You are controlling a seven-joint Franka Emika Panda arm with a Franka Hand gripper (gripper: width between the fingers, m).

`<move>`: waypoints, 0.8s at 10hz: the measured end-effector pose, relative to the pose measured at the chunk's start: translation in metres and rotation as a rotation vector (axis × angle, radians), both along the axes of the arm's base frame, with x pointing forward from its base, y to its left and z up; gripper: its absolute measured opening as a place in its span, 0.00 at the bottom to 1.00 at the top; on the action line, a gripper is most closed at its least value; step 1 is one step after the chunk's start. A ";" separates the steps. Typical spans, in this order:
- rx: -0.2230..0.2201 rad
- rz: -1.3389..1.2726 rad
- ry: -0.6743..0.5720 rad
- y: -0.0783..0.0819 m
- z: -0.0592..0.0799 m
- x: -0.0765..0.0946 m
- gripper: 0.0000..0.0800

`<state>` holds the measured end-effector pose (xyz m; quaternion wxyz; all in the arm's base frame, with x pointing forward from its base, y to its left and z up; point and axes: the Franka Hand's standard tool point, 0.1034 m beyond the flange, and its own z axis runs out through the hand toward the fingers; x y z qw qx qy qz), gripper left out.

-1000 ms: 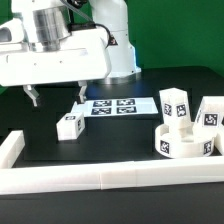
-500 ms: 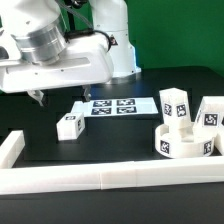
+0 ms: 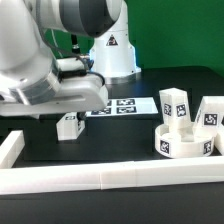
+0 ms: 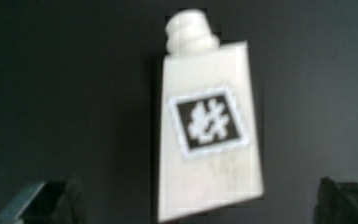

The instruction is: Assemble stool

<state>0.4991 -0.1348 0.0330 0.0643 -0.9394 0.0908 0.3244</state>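
Found the seat [image 3: 186,153] at the exterior view's right, on the black counter [image 3: 125,148]: a white round disc with a low raised rim, like a shallow dish, with black-and-white square tags on its outer wall. Saw one upright leg [image 3: 174,106] at the seat's back edge and another upright leg [image 3: 211,113] to the exterior view's right of it. Described each as a short white rectangular block, long axis vertical, with a square tag on the face toward the camera. Could not tell whether they stood inside the rim or just behind it, and could not see into the seat past the rim.

Noted the white border rail [image 3: 100,178] along the counter's front, turning back at the exterior view's left, with all the stool parts behind it.

Found the lying leg [image 3: 68,127] well apart from the seat, toward the exterior view's left, flat on the counter and near the marker board [image 3: 128,104]. Saw only its near end with a tag in the exterior view, as covered further back by the arm [image 3: 50,75]. Judged its long axis to run from that near end back toward the marker board.

Saw the lying leg [image 4: 208,150] better in the wrist view, though blurred: a white slab with a square tag on its broad upper face and a small rounded peg at one end. Found the gripper [image 4: 190,203] above the end opposite the peg, spread wide. Made out one dark fingertip [image 4: 30,203] on each side of the leg, both apart from it, pinching nothing.
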 end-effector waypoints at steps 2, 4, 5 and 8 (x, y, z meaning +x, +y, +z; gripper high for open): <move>0.006 -0.005 0.020 -0.001 0.000 -0.005 0.81; 0.005 -0.006 0.019 -0.002 0.000 -0.004 0.81; 0.029 -0.019 0.102 0.000 0.003 -0.015 0.81; 0.035 -0.007 0.293 0.002 -0.009 -0.010 0.81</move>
